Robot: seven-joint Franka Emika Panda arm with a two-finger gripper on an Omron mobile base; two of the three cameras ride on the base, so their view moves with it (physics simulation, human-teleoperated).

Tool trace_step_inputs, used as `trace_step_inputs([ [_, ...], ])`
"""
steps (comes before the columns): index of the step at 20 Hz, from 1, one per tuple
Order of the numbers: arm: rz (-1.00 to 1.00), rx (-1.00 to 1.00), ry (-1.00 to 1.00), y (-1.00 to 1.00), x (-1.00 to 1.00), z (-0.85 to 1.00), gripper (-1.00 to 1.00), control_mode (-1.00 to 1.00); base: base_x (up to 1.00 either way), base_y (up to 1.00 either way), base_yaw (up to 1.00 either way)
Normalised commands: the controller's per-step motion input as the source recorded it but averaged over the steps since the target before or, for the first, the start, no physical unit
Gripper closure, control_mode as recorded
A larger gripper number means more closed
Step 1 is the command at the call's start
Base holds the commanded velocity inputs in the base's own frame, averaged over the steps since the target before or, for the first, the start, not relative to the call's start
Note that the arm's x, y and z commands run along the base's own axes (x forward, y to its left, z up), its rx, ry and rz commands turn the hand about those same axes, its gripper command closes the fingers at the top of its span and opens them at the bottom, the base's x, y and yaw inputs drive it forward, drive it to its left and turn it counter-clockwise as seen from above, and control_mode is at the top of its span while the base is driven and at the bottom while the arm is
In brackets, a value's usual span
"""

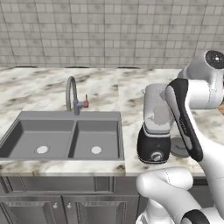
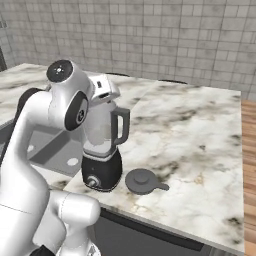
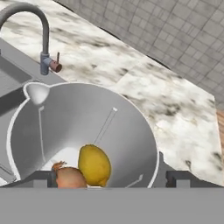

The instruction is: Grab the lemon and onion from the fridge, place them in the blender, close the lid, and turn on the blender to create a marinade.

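Lemon (image 3: 94, 165) and onion (image 3: 70, 177) lie inside blender (image 1: 155, 127) (unlabelled), tool (image 3: 109, 178) spread wide above.

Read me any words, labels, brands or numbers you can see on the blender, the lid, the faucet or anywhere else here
No readable text anywhere.
The blender: knob has faint marks, too small and blurred to read.
The lid: plain.
The faucet: no markings.
The lemon and onion in the jar: no stickers.

Lemon (image 3: 94, 165) and onion (image 3: 70, 177) touch inside blender (image 2: 102, 150); lid (image 2: 143, 181) beside it (on counter (image 2: 190, 135)).
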Motion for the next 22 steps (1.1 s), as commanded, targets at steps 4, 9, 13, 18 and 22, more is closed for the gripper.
trace_step_inputs([
  [4,0.25,0.0,0.0,-0.69,-0.27,0.17,-1.0,-1.0,0.0,0.0,0.0],
  [9,0.28,0.0,0.0,-0.74,-0.48,0.01,-1.0,-1.0,0.0,0.0,0.0],
  [13,0.26,-0.04,0.03,-0.49,-0.17,-0.28,-1.0,-1.0,0.0,0.0,0.0],
  [18,0.15,-0.01,0.01,-0.07,-0.01,-0.06,-1.0,-1.0,0.0,0.0,0.0],
  [22,0.08,-0.03,0.02,0.0,0.0,-0.01,-1.0,-1.0,0.0,0.0,0.0],
])
